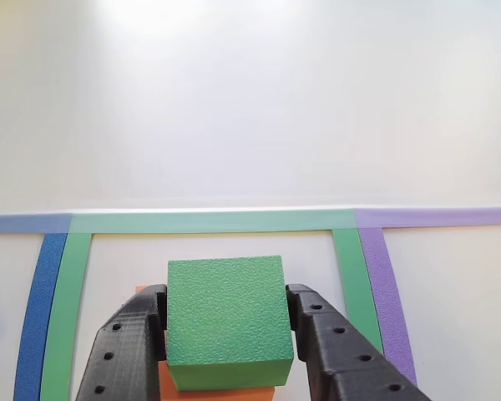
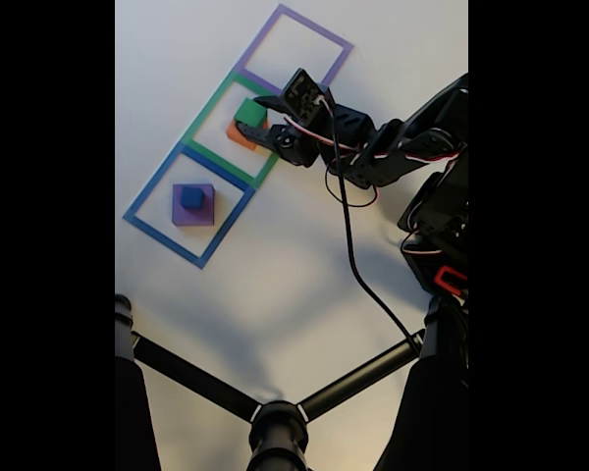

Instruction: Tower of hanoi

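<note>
- Other view, looking along the tool (image 1: pixel 225 330): black fingers (image 1: pixel 129 351) closed against both sides of the green block (image 1: pixel 225 317), no gap showing on either flank, so judged gripped.
- Sat squarely on the orange block (image 1: pixel 213 393), a strip of orange visible under its front edge and a corner at its left.
- Stood inside the green taped outline (image 1: pixel 209 221), with the blue taped outline (image 1: pixel 37 317) to the left and the purple taped outline (image 1: pixel 388 292) to the right in that view.
- Fixed view: showed the same stack, green block (image 2: pixel 250 113) on orange block (image 2: pixel 240 135), in the middle square of three, with the tool (image 2: pixel 265 123) reaching in from the right.
- Further down that view, found the blue cube (image 2: pixel 191 197) resting on the flat purple block (image 2: pixel 192 205) inside the blue square, well apart from the tool.
- Risk, as a judgement: could drag the orange block along or tip it on lifting, since foam grips foam and the fingers reached low beside it.
- Could also slip or twist in a soft squeeze if the grip sat off centre.
- Purple square left free on the white tabletop (image 2: pixel 304 285).
- Black cable (image 2: pixel 358 265) trailed from the arm, and dark tripod legs (image 2: pixel 216 388) crossed the bottom of the fixed view; neither lay between the squares.
- Nothing seen blocking a path over the taped lines.
</note>
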`<action>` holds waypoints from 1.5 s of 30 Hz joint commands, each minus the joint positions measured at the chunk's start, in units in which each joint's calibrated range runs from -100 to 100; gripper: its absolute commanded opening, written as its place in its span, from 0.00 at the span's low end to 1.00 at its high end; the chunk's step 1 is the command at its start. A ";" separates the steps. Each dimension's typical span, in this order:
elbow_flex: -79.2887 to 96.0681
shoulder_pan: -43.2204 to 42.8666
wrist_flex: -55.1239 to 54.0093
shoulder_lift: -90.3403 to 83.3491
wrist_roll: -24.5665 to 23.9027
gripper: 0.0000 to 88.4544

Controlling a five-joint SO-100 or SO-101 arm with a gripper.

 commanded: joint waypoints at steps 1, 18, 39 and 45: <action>-4.10 -1.26 7.56 -7.67 0.38 0.06; -45.90 4.08 82.27 -29.94 0.38 0.06; -95.33 27.80 141.03 -29.62 0.38 0.06; -94.88 35.65 142.33 -29.70 0.38 0.06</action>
